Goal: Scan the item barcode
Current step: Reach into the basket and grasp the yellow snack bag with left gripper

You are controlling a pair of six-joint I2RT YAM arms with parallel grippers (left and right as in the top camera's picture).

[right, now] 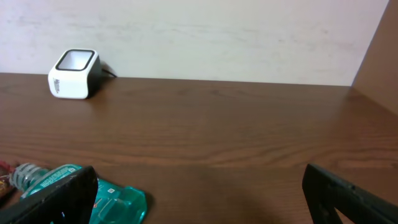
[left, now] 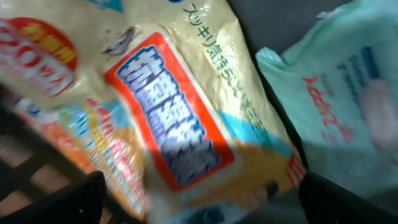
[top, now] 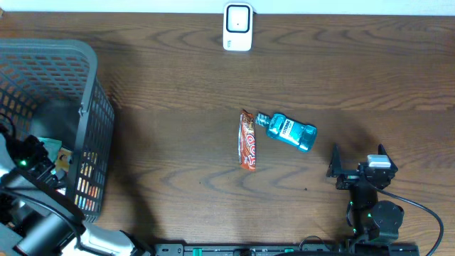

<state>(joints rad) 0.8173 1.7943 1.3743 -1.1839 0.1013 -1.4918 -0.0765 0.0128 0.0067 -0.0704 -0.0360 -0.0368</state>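
Observation:
The white barcode scanner [top: 237,27] stands at the table's far edge, also in the right wrist view [right: 74,73]. My left gripper [top: 39,155] is down inside the grey basket [top: 96,121]. There it stands open [left: 199,208] close over a cream packet [left: 168,112] with blue lettering in an orange frame; the view is blurred and I cannot tell whether it touches. A pale green packet [left: 336,93] lies beside it. My right gripper [top: 357,158] rests open at the near right, nothing between its fingers [right: 202,205].
A teal mouthwash bottle [top: 290,131] lies mid-table, just left of my right gripper's left finger [right: 118,202]. A red snack packet [top: 247,141] lies against its cap end. The basket fills the left side and holds several packets.

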